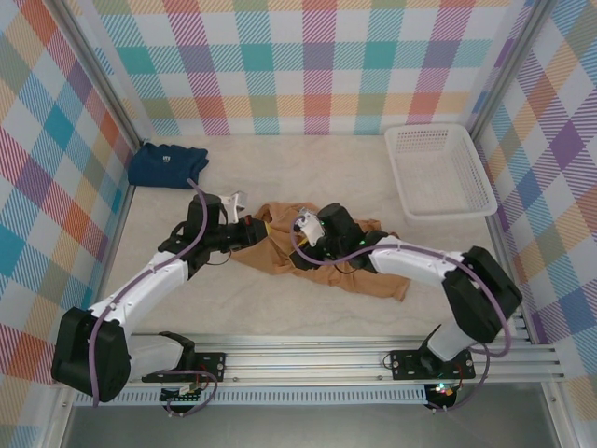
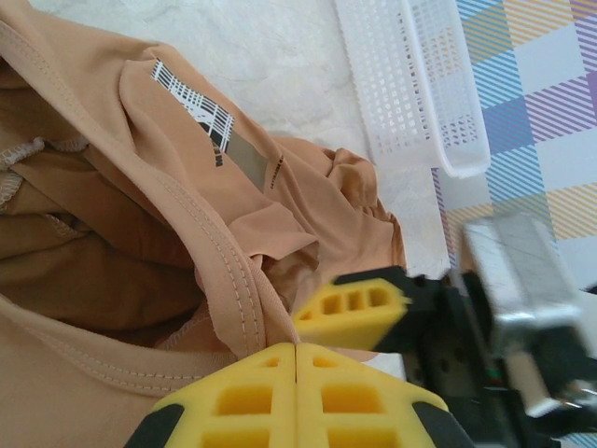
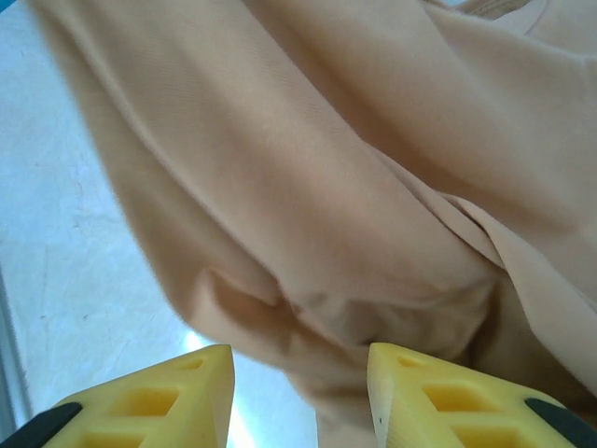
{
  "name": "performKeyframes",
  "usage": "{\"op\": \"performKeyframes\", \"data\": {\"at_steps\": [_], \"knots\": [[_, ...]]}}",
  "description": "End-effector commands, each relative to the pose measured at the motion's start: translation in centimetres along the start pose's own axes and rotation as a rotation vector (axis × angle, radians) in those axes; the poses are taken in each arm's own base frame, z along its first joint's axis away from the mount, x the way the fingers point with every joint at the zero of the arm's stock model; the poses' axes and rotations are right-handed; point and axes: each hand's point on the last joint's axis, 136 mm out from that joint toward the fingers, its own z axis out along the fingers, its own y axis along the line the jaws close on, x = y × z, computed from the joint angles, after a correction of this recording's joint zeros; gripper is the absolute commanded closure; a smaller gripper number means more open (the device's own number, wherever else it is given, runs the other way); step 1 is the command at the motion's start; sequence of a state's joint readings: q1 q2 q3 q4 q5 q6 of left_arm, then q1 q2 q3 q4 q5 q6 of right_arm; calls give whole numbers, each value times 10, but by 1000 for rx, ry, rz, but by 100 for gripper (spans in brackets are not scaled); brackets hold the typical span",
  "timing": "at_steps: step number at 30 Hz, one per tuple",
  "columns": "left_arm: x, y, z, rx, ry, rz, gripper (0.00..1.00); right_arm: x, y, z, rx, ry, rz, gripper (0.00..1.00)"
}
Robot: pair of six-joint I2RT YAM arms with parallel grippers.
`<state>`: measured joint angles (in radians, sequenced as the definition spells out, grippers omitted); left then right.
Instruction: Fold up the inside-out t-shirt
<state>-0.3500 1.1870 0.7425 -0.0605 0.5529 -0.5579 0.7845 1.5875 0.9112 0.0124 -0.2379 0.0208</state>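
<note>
The inside-out t-shirt [image 1: 270, 257] lies crumpled mid-table, a tan-orange soft knit bunched in loose folds btwn the 2 arms, w/ 1 end trailing toward the near right. The table [image 1: 308, 173] has a cream, lightly mottled top. The left gripper [image 2: 296, 359] has its ribbed yellow pads pressed flat together, jaws closed on the shirt's double-stitched band where it runs down into them. A printed label [image 2: 201, 117] w/ black-and-white stripes sits on the fabric above the band. The right gripper [image 3: 298, 373] comes in from the right; its jaws stand apart, the 2 yellow pads clear of each other, w/ smooth draped cloth just beyond the gap and nothing pinched. At far left a folded navy shirt [image 1: 168, 165] lies flat, well apart. At far right a white perforated plastic basket [image 1: 438, 173], rectangular w/ rounded corners, sits by the checked wall.
</note>
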Motion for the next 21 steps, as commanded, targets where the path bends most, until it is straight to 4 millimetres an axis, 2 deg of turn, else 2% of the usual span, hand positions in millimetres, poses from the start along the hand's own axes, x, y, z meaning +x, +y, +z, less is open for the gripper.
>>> {"op": "performKeyframes", "data": {"at_steps": [1,4,6,8,9,11,17,21], "knots": [[-8,-13,-10,26,-27,24,100,-20,10,13,-79,-71,-28,57],[-9,-13,-12,19,-28,30,100,-19,7,22,-87,-75,-16,57],[-9,-13,-12,17,-32,34,100,-21,4,26,-75,-85,-12,62],[-9,-10,-12,3,-33,33,100,-27,1,22,-53,-99,-7,83],[-8,-7,-11,-10,-32,35,100,-30,2,18,-52,-108,-7,90],[-8,2,-11,-54,-40,35,100,-36,8,3,-75,-123,11,100],[-19,40,-9,-241,-103,64,100,-51,32,-57,-295,-143,157,100],[-32,51,-5,-300,-150,90,100,-73,38,-92,-445,-193,281,100]]}}
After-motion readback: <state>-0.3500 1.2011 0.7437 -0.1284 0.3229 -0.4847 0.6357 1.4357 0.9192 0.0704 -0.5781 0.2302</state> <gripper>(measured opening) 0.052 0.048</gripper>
